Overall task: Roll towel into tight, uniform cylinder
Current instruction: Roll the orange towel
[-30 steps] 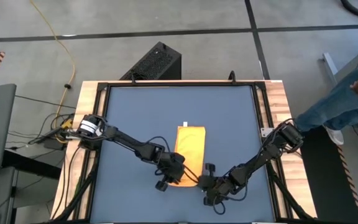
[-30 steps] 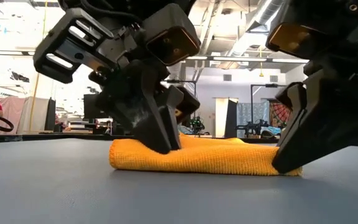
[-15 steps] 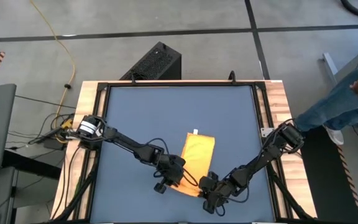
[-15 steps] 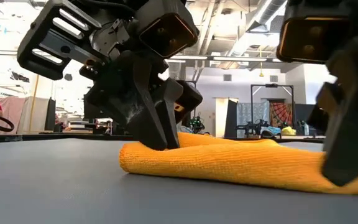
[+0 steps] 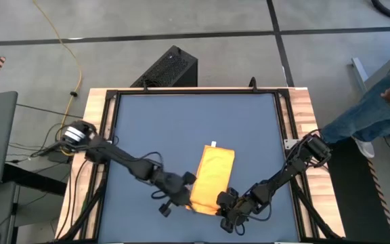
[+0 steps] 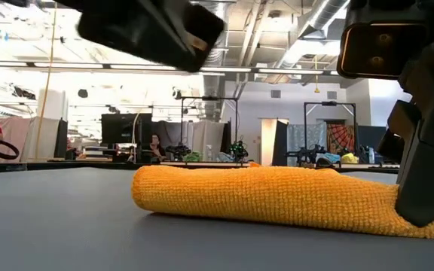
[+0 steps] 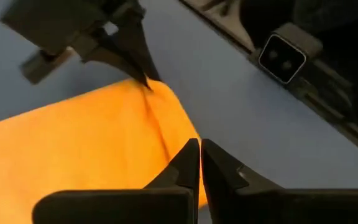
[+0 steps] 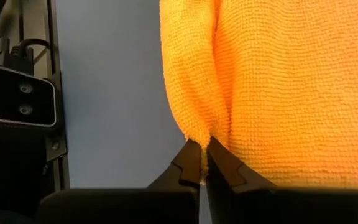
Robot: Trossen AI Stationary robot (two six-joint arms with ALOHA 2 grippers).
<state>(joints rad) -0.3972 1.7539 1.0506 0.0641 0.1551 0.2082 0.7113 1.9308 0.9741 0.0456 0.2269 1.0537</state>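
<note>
The yellow towel (image 5: 212,177) lies folded into a long strip on the dark blue mat (image 5: 147,122), its white tag (image 5: 213,144) at the far end. In the low view it rests flat along its underside (image 6: 277,197). My right gripper (image 5: 224,202) is shut on the towel's near right corner. My left gripper (image 5: 180,195) is shut and empty, raised above the towel's near left edge (image 7: 166,134); the low view shows only its dark body high up (image 6: 149,26). My right gripper pinches a small fold at the towel's near end (image 8: 199,135) between its two fingertips, coming from the near right side and slanting down. The towel lies on the mat; only the pinched corner is gathered up (image 6: 409,214).
The mat is framed by a black rail and wooden table edges (image 5: 302,115). A black box (image 5: 171,68) stands beyond the far edge. A person's leg (image 5: 378,112) shows at the right. The mat lies bare to the left and far side of the towel.
My left gripper has come off the towel's near left part, risen and drawn back toward the table's near left. The towel has slid a little toward the right and near edges and turned slightly, with its near right corner in my right gripper.
</note>
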